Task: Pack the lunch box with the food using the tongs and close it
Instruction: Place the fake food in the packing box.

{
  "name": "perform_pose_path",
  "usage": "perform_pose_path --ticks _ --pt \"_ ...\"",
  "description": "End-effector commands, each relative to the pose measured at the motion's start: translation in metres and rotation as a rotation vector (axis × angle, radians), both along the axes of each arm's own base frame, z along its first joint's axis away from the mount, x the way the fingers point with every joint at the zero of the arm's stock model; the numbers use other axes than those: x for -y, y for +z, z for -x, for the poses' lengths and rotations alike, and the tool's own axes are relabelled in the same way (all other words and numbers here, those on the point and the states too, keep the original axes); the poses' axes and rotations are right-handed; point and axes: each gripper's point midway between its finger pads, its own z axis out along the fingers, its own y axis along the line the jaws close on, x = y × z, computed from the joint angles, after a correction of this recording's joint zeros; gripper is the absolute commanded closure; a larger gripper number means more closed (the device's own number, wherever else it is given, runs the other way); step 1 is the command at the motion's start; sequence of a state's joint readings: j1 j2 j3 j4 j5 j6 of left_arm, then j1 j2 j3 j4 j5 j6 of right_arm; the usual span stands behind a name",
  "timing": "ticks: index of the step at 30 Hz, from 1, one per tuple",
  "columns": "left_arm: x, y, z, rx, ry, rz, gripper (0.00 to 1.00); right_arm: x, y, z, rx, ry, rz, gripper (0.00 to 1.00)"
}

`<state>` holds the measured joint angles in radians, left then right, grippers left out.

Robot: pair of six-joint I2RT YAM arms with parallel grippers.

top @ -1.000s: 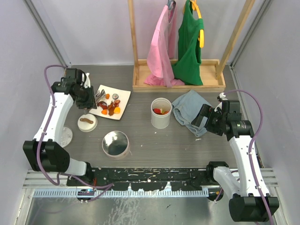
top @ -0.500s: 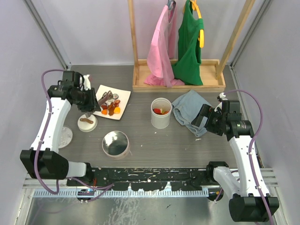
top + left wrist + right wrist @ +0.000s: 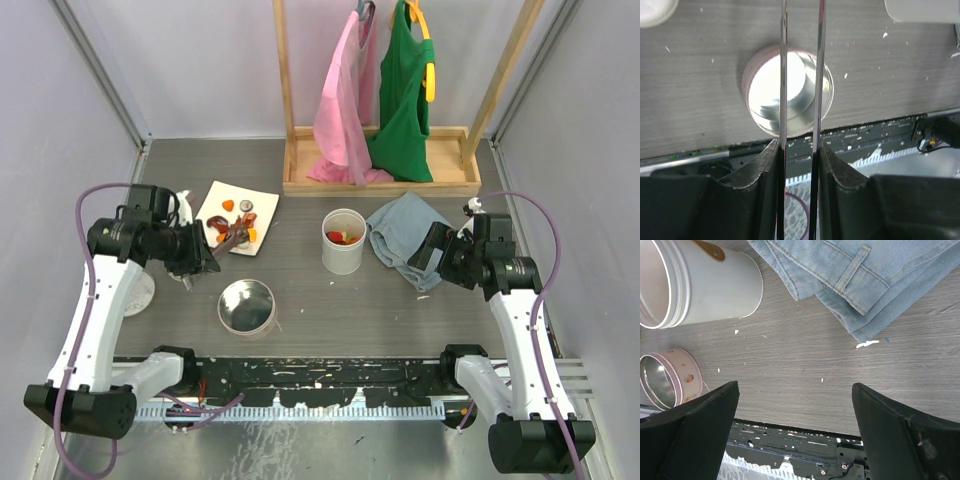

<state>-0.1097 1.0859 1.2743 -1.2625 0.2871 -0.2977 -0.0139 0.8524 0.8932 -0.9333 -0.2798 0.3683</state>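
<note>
The left tool [image 3: 799,150] was clamped on the long slim grey metal tongs [image 3: 783,75], which ran out above a round pink-walled metal lunch box. Small orange, red and brown food pieces [image 3: 229,205] lay on the white square plate [image 3: 218,190]. A few red ones sat inside the white cylindrical canister. The right tool [image 3: 795,390] hung wide open over the grey surface [image 3: 805,365], beside folded blue denim [image 3: 880,275].

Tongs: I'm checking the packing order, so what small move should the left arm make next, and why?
Probably lift the tongs and swing them to the front, toward the open lunch box. The left gripper clamps them, their tips sit over the near edge of the plate at a brown piece, though I cannot tell whether it is pinched.
</note>
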Motion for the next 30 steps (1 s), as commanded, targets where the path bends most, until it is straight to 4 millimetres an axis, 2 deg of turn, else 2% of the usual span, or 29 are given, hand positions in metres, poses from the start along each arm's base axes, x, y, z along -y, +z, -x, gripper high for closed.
perform_pose_path --ticks 1,6,9,15,19,23,26,30 --pt "0.006 0.003 0.028 -0.036 0.014 0.023 0.79 -0.003 0.014 -0.008 0.077 0.016 -0.009 0.00" --pt "0.000 0.002 0.050 -0.066 0.018 -0.018 0.79 -0.004 0.015 -0.006 0.083 0.018 -0.013 0.00" --pt "0.004 0.003 0.062 -0.081 0.002 0.003 0.79 -0.005 0.015 -0.005 0.084 0.019 -0.015 0.00" --pt "0.007 -0.006 0.090 -0.167 -0.056 0.001 0.79 -0.005 0.013 -0.003 0.084 0.019 -0.018 0.00" --pt "0.010 -0.006 0.094 -0.156 -0.075 -0.004 0.79 -0.005 0.013 -0.003 0.083 0.019 -0.020 0.00" --pt "0.013 -0.015 0.097 -0.184 -0.090 -0.035 0.79 -0.006 0.014 -0.003 0.082 0.020 -0.023 0.00" --pt "0.018 -0.020 0.105 -0.207 -0.122 -0.051 0.79 -0.006 0.014 -0.004 0.081 0.023 -0.025 0.00" --pt "0.011 -0.024 0.118 -0.259 -0.163 -0.120 0.79 -0.006 0.013 -0.004 0.078 0.023 -0.026 0.00"
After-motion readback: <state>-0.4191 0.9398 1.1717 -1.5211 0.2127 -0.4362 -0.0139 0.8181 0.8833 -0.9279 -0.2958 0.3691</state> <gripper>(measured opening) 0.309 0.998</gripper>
